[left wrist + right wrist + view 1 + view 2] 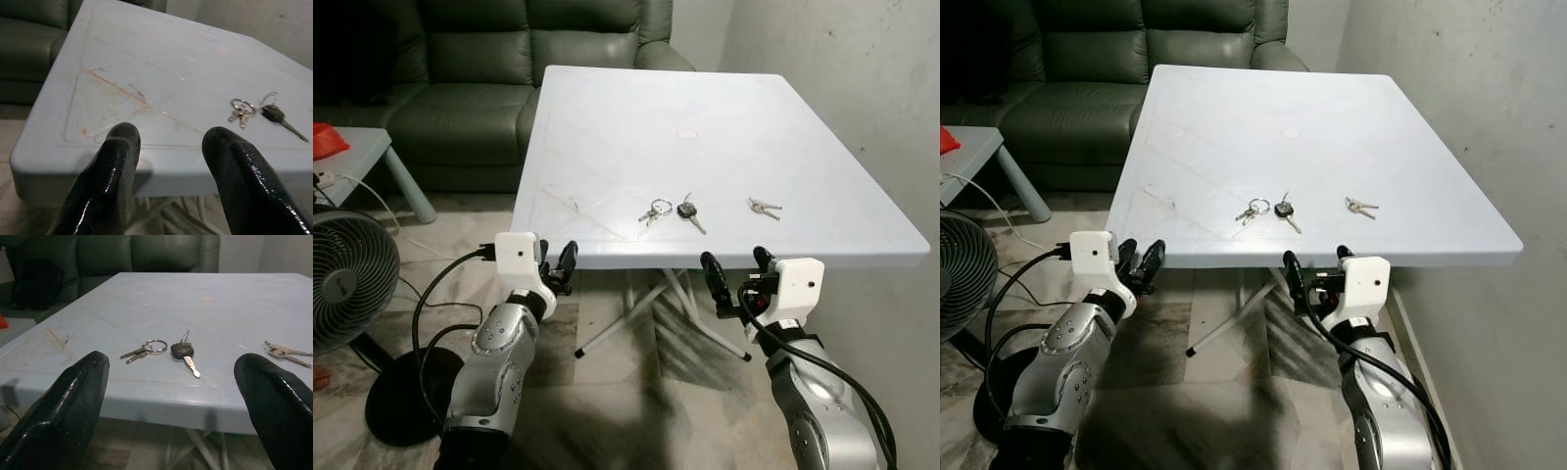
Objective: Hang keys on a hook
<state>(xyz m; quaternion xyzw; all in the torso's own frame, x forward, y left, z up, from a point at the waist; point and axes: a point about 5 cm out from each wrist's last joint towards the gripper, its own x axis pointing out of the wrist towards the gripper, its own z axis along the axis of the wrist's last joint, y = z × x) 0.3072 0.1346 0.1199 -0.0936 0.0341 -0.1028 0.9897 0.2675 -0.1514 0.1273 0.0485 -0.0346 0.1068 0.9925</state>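
Two grippers hang just short of the near edge of the white table point(724, 127), and neither holds anything. Your right gripper point(737, 276) has its fingers spread wide, above the rim and roughly in line with the keys; your left gripper point(555, 266) is parted too, near the table's left corner.

Three sets lie flat near that edge: a ring of small keys point(654, 211), a black-headed key point(689, 212) just beside it, and a silver pair point(764, 207) well apart to the right.

Flat keys give you little to pinch, so I'd expect the fingertips to skid and push a set along the smooth top. Coming down too close to the rim, you could knock the edge. No hook is visible from here, so you'd carry the keys with no target located.
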